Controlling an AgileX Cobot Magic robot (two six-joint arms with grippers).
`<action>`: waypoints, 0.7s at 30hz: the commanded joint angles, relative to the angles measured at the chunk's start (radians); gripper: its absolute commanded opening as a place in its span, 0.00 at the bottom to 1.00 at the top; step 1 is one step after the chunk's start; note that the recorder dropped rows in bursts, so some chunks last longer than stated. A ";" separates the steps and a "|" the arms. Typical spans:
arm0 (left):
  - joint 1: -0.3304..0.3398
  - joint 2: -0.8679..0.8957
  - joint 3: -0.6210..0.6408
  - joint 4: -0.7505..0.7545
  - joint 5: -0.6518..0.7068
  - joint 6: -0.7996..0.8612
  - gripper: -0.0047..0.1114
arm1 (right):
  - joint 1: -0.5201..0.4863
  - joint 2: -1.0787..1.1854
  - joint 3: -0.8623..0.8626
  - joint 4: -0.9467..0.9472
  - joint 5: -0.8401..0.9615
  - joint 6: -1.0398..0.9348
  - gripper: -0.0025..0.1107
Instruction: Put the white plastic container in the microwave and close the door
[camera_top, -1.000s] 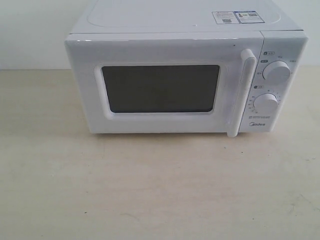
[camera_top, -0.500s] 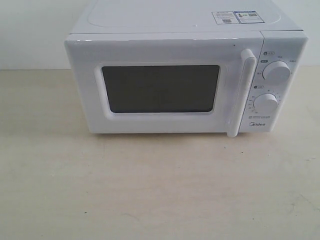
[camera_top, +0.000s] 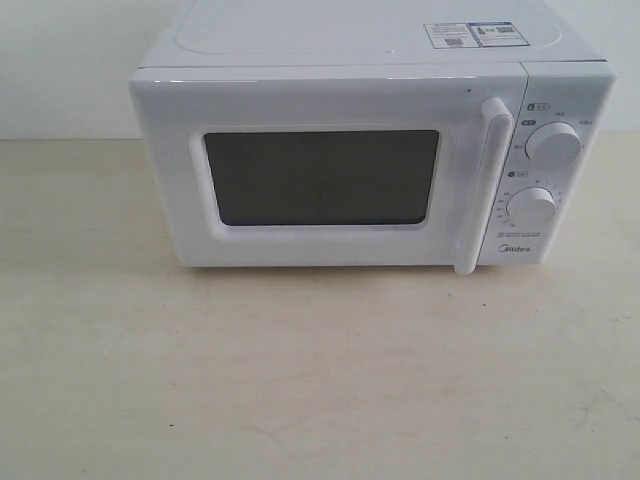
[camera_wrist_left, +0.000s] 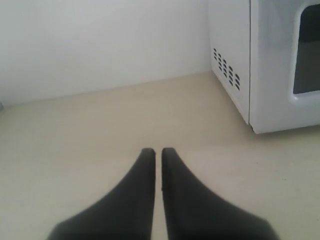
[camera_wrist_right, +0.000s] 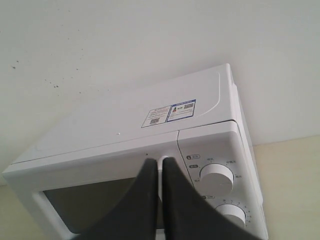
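The door (camera_top: 320, 178) of the microwave (camera_top: 372, 60) stands closed just ahead of the right gripper (camera_wrist_right: 160, 161), which is pinched together on nothing like the left gripper (camera_wrist_left: 158, 150), and the white plastic container is nowhere visible, so it is probably already inside and the task finished, though the dark window (camera_top: 322, 176) hides it.

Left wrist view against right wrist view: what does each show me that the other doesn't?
Only the left wrist view: the left gripper, shut, and the side vents of the microwave. Only the right wrist view: the right gripper, shut, the top stickers and the dials. Both: the microwave with its door closed, and some table. Neither shows the white plastic container.
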 joint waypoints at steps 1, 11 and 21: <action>0.004 -0.003 0.004 0.053 0.017 -0.187 0.08 | 0.004 -0.002 -0.003 -0.009 -0.002 -0.006 0.02; 0.004 -0.003 0.004 0.093 0.017 -0.221 0.08 | 0.004 -0.002 -0.003 -0.009 -0.002 -0.006 0.02; 0.004 -0.003 0.004 0.093 0.017 -0.221 0.08 | 0.004 -0.016 -0.003 -0.009 -0.002 -0.046 0.02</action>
